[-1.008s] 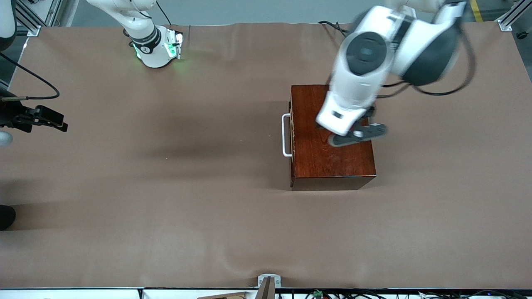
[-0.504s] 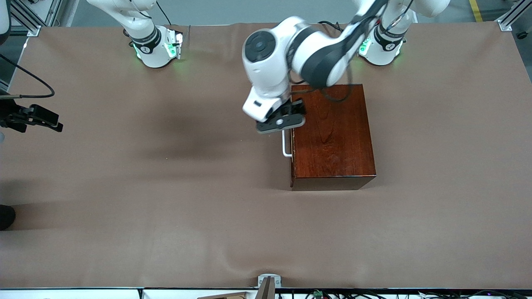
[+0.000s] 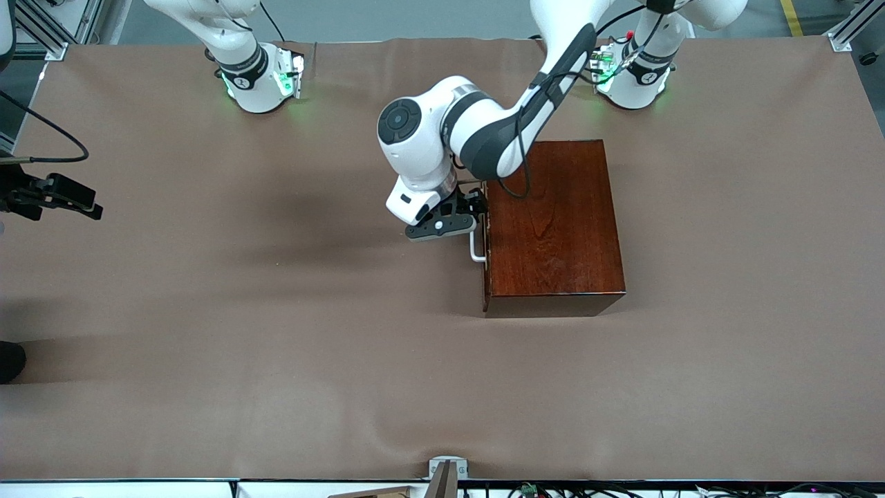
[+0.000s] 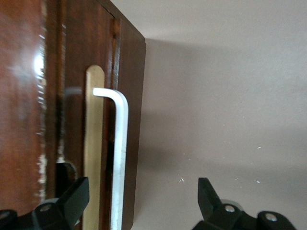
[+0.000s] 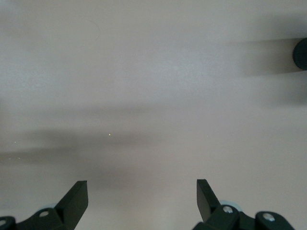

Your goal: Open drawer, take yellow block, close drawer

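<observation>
The dark reddish-brown box (image 3: pixel 553 221) stands in the middle of the table. Its drawer (image 3: pixel 485 232) is shut and faces the right arm's end of the table. The white handle (image 3: pixel 476 250) sticks out from the drawer front. My left gripper (image 3: pixel 469 216) is open and points down over the handle. In the left wrist view the handle bar (image 4: pixel 120 153) lies between the fingers of the left gripper (image 4: pixel 142 189), untouched, beside a pale wood strip (image 4: pixel 93 143) of the drawer. My right gripper (image 5: pixel 142 191) is open over bare table and waits. The yellow block is hidden.
The brown table cover (image 3: pixel 276 311) is bare around the box. My black right gripper with its cable (image 3: pixel 55 197) is above the table edge at the right arm's end. A dark round object (image 5: pixel 302 53) shows at the edge of the right wrist view.
My left arm has swung from over the box top toward the right arm's end and come down over the drawer handle. The drawer has not moved.
</observation>
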